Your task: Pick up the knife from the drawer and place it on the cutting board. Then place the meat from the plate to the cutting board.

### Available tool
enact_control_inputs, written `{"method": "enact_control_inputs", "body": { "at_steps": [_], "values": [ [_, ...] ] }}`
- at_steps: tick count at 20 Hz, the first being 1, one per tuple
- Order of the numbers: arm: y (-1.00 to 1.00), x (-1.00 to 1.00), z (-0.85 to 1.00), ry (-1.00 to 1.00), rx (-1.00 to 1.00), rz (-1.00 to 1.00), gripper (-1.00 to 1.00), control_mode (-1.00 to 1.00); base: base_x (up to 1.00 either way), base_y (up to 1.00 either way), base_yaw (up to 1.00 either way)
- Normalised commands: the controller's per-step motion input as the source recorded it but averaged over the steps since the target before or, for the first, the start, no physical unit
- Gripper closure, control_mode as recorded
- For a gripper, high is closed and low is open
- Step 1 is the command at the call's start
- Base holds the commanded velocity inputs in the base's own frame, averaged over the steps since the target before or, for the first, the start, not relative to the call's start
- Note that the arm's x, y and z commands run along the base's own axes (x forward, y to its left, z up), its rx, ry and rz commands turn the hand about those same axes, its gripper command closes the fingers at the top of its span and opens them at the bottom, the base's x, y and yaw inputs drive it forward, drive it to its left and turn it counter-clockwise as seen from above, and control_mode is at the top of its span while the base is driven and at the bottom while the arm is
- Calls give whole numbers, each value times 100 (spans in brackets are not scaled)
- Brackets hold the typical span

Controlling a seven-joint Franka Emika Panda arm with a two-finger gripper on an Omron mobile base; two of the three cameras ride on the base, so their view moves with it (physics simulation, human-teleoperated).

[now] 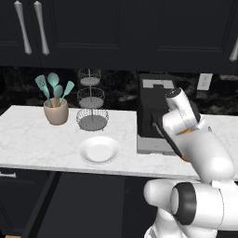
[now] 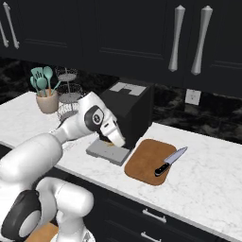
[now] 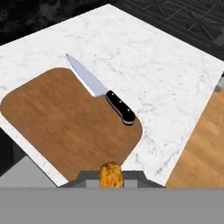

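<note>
The meat (image 3: 110,174) is held tight between the closed fingers of the gripper (image 3: 110,178). The knife (image 3: 99,89) is laid across the cutting board (image 3: 70,120) edge.

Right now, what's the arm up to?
The knife already lies on the cutting board, blade tip out over the counter. The pincer is shut on the meat, an orange-brown piece, and hangs at the board's near edge, beside the coffee machine. The plate on the counter is bare. The meat is not yet on the board.
</note>
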Motion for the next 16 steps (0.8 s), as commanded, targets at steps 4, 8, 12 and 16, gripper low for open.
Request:
{"method": "enact_control_inputs", "body": {
  "at_steps": [4, 8, 12, 16],
  "values": [
    [-100, 0, -23, 0, 3, 9, 100, -100, 0, 0, 0],
    [-97, -2, -34, 0, 2, 24, 100, -100, 0, 0, 0],
    [-45, 1, -25, 12, 0, 34, 100, -100, 0, 0, 0],
    [-2, 3, -7, 26, -4, 36, 100, -100, 0, 0, 0]
  ]
}}
